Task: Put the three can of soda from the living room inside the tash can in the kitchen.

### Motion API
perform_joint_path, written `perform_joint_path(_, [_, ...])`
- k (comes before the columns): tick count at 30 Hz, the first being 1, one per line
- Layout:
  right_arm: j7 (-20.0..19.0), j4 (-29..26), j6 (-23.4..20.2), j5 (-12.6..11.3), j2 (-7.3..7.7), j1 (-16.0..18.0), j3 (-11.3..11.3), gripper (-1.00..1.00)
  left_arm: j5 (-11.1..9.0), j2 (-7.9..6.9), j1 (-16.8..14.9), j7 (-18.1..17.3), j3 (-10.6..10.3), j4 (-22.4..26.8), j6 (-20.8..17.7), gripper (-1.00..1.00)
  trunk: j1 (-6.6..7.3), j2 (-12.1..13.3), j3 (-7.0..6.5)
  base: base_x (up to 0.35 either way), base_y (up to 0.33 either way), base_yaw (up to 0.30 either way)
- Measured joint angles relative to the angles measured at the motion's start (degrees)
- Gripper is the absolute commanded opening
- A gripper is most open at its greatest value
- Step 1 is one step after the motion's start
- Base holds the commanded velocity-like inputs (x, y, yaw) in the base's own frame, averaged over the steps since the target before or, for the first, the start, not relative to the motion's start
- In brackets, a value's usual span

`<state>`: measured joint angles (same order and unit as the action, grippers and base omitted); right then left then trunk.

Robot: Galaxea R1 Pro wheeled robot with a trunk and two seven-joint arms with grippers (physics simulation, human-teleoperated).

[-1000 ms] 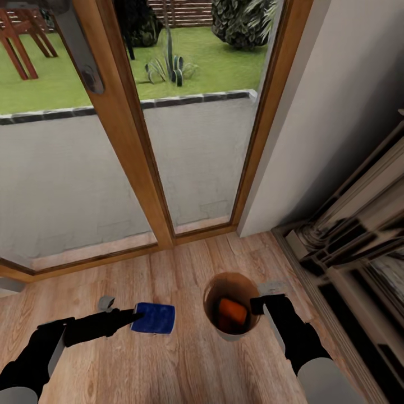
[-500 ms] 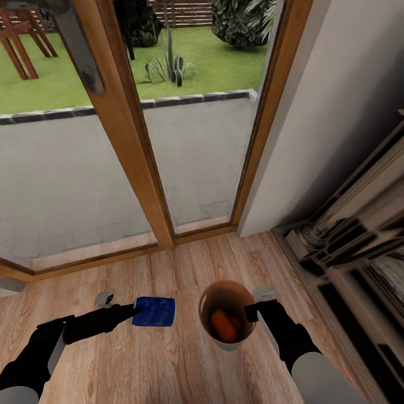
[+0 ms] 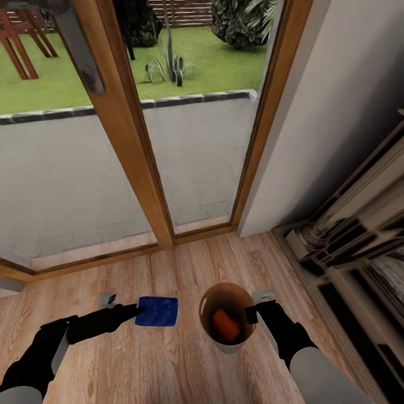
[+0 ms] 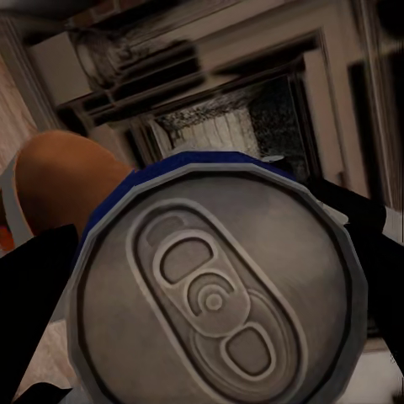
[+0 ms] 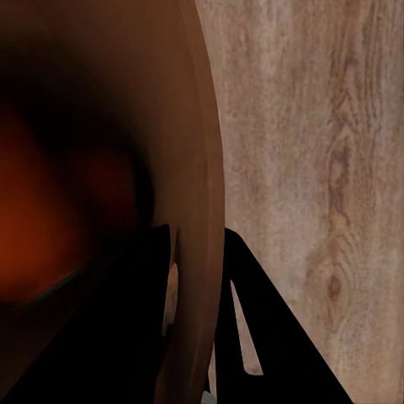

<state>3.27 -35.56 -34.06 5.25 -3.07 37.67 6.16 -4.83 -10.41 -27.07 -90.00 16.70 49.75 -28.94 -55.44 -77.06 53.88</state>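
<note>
Up close, blue can (image 4: pixel 220 290)'s pull-tab end; overhead, its side (image 3: pixel 158 311).

No readable text, label or number on the blue can (image 3: pixel 157 311) or anything else.

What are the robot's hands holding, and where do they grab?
The left gripper holds the blue can by its sides. The right gripper pinches the bin by its rim.

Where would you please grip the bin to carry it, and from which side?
By its rim, from above. The bin stands upright and open-topped, its thin wall fits between pincer fingers. The right pincer already straddles that wall, one finger inside, one outside.
</note>
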Motion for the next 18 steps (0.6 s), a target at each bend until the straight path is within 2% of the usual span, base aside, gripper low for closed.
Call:
perform_joint_path(11, [0.03,0.05,0.0,0.16,0.01,0.02,-0.01,-1.0,0.05,4.09,0.0,0.0,0.0,-0.08,-0.07,-1.0,0.0,0.0,0.0,0.0,0.0,0.0])
perform_joint_path(18, [0.03,0.05,0.01,0.09,0.0,0.02,-0.01,-1.0,0.02,5.09,0.0,0.0,-0.02,-0.09,-0.07,-1.0,0.0,0.0,0.0,0.0,0.0,0.0])
